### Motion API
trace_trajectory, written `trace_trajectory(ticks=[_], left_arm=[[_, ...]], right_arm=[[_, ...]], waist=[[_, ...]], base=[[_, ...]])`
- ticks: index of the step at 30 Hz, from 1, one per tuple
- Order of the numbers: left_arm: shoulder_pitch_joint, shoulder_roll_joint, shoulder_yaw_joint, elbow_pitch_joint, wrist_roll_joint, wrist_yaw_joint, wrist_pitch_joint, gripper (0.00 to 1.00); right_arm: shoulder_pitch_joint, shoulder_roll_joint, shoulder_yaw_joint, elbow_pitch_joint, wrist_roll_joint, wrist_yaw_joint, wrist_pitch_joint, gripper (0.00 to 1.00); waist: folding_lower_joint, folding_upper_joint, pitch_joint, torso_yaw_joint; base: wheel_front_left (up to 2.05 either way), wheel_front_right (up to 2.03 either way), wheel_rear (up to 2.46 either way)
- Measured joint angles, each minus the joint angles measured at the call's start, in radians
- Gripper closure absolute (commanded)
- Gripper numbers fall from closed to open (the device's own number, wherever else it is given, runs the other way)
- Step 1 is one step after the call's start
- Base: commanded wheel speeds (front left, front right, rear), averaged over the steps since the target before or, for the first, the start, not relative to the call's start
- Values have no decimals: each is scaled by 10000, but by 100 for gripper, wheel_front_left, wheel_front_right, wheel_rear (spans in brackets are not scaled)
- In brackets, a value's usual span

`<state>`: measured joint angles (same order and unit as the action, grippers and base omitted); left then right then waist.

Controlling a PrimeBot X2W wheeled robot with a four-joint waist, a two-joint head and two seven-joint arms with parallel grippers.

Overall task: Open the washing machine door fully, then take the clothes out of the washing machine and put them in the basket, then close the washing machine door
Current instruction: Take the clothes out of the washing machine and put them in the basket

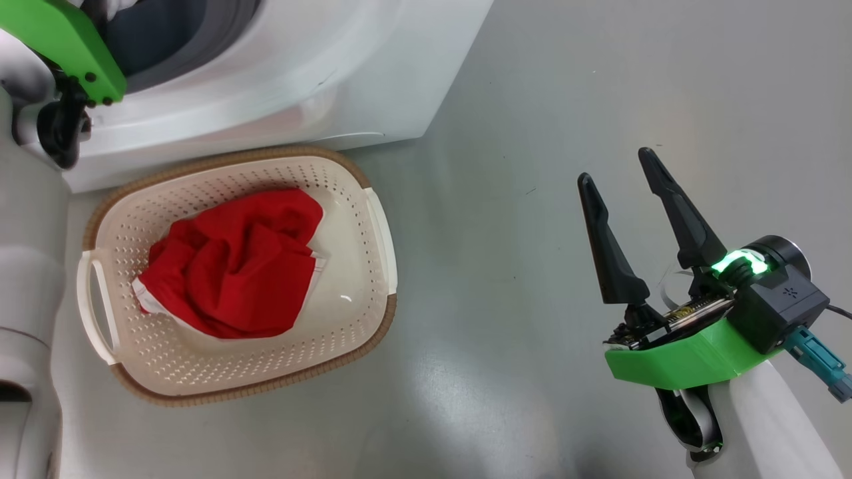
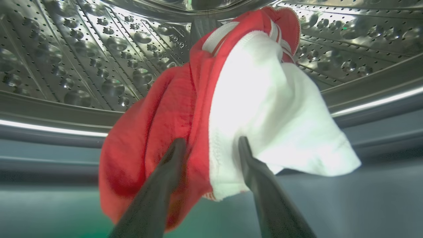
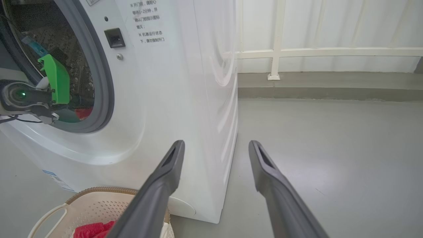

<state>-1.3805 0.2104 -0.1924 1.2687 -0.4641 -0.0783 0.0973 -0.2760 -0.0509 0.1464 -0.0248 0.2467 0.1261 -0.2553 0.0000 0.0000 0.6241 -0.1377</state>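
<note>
Inside, left claw (image 2: 211, 140) wide around soft red and white clothes (image 2: 231, 99) in shiny steel drum (image 2: 82, 66), right claw (image 1: 616, 166) wide, empty.

Red clothes (image 1: 233, 266) lie crumpled in the basket (image 1: 346, 219) and the washing machine (image 2: 82, 66).

Glossy grey floor (image 1: 566, 80), white railing (image 3: 324, 52) on a grey kerb (image 3: 330, 84), pale wall (image 3: 347, 23) behind.

Soft red-and-white cloth clothes (image 2: 158, 132); shiny perforated steel drum (image 2: 82, 59); matt plastic basket (image 1: 219, 372).
</note>
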Motion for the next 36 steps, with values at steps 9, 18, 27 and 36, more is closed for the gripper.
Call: trace_trajectory(ticks=[9, 18, 27, 36], left_arm=[[-22, 17, -29, 102, -38, -4, 84, 100], [-16, 15, -61, -251, -36, 82, -2109, 100], [261, 4, 73, -884, -226, -25, -3398, 100], [1283, 2, 382, -2667, -194, -59, -3471, 100]], right_arm=[[-3, 0, 35, 50, 71, 0, 0, 0], [-5, 0, -56, 54, 71, 2, 0, 0], [-5, -2, -102, 54, 54, 0, 0, 0], [-3, -6, -355, 42, -40, 0, 0, 0]], waist=[[1, 0, -1, -39], [0, 0, 9, 162], [1, 0, -5, 503], [0, 0, -180, 822]], base=[[0, 0, 0], [0, 0, 0], [0, 0, 0], [0, 0, 0]])
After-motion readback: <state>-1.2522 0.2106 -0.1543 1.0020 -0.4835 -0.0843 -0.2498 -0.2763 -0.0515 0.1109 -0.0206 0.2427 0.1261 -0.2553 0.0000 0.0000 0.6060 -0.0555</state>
